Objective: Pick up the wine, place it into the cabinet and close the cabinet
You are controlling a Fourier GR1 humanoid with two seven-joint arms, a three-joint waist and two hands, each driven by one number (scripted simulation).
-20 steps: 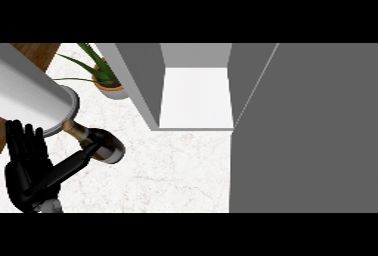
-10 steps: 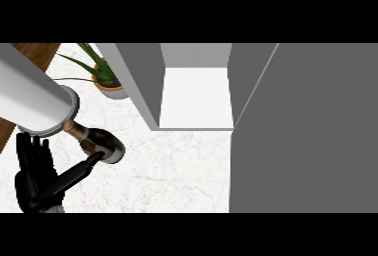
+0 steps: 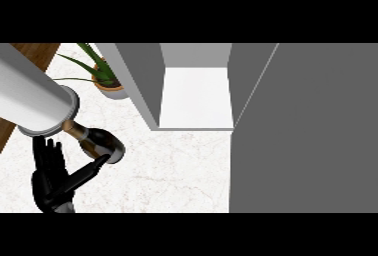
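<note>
The wine bottle (image 3: 103,146) is dark with a brown neck. It shows on the white marble counter (image 3: 170,175) at the left, its neck pointing up-left beside the base of a white cylinder. My left hand (image 3: 53,182) stands just below-left of the bottle, fingers straight and upright, with only the thumb tip reaching the bottle's lower side. The cabinet (image 3: 196,97) is open, showing a bare white shelf. Its grey door (image 3: 306,130) is swung out and fills the right side. My right hand shows nowhere.
A potted green plant (image 3: 109,85) stands beside the cabinet's left wall (image 3: 139,80). A wooden strip (image 3: 29,52) runs along the counter's far left edge. Bare marble lies between the bottle and the cabinet's front.
My left hand has moved right, closer to the bottle, and its fingers have stayed upright. The bottle has barely shifted.
</note>
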